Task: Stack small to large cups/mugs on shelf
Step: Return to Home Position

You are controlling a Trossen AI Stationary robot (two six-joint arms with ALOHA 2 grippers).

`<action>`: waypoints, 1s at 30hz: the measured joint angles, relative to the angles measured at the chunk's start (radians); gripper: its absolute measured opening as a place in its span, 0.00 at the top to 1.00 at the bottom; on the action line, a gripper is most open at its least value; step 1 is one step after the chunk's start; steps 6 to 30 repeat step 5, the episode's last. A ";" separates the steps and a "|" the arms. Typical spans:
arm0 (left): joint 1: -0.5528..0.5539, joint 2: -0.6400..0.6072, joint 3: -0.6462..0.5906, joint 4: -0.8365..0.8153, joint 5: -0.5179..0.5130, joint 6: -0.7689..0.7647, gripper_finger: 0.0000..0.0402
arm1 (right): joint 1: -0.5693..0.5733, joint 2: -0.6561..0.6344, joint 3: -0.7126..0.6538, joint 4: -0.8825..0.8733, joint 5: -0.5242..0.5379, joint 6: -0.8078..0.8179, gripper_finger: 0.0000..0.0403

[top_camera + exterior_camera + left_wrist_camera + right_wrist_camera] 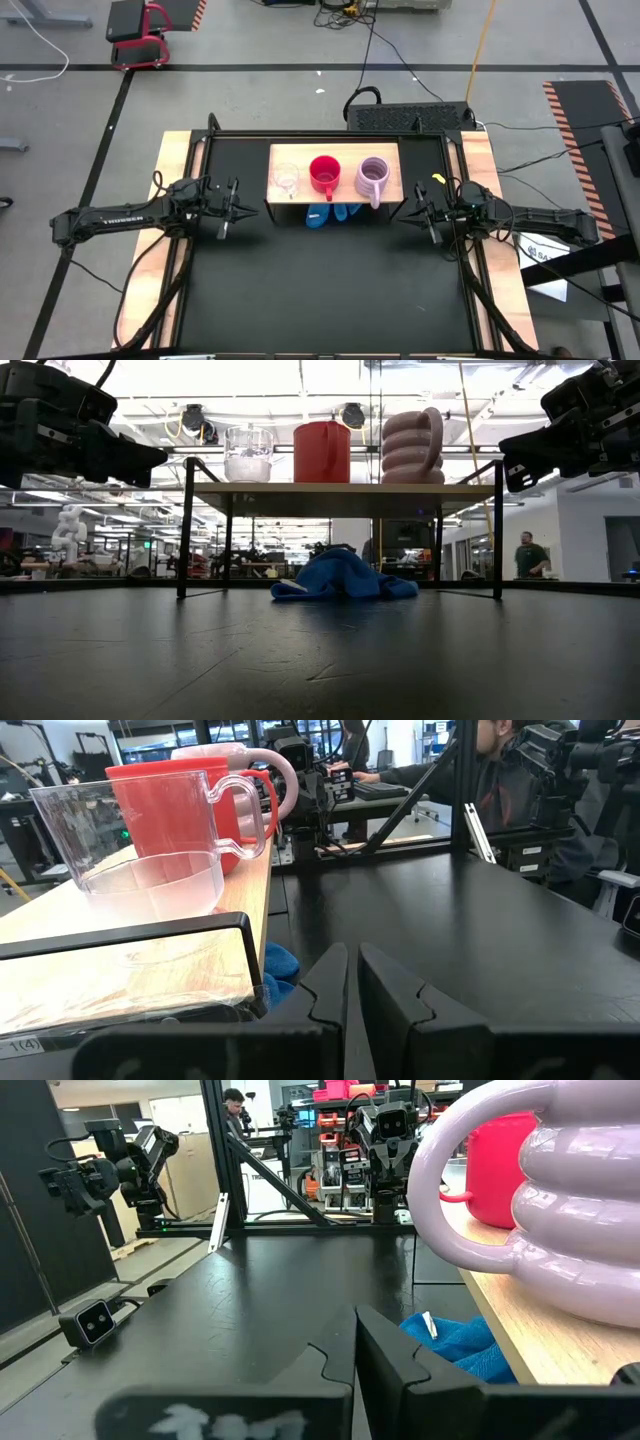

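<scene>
The three cups stand upright in a row on the top board of the shelf [300, 155], none touching another. The clear glass cup [286, 178] is nearest the left arm, the red mug [324, 173] is in the middle, and the lilac mug [373, 176] is nearest the right arm. The left hand [238, 205] and right hand [408, 212] hover off either end of the shelf, each clenched on nothing.

Handling, as judged:
- The clear glass cup is probably light, rigid, slick and breakable. Grip it at the handle or across the wall with low force.
- The lilac mug looks heaviest, and its ribbed wall should resist slipping.

The low view gives the size order. The low view shows the blue cloth [343, 578] heaped on the bench [320, 660] under the shelf, while the high view shows only its edge. The left wrist view alone shows the clear glass cup's handle plainly.
</scene>
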State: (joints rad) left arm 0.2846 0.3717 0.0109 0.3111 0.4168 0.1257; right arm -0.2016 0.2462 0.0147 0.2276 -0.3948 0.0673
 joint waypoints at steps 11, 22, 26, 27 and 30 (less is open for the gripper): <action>0.000 0.000 0.000 0.000 0.000 0.000 0.92 | 0.000 0.000 0.000 0.000 0.000 0.000 1.00; 0.000 0.000 0.000 0.000 0.000 0.000 0.92 | 0.000 0.000 0.000 0.000 0.000 0.000 1.00; 0.000 0.000 0.000 0.000 0.000 0.000 0.92 | 0.000 0.000 0.000 0.000 0.000 0.000 1.00; 0.000 0.000 0.000 0.000 0.000 0.000 0.92 | 0.000 0.000 0.000 0.000 0.000 0.000 1.00; 0.000 0.000 0.000 0.000 0.000 0.000 0.92 | 0.000 0.000 0.000 0.000 0.000 0.000 1.00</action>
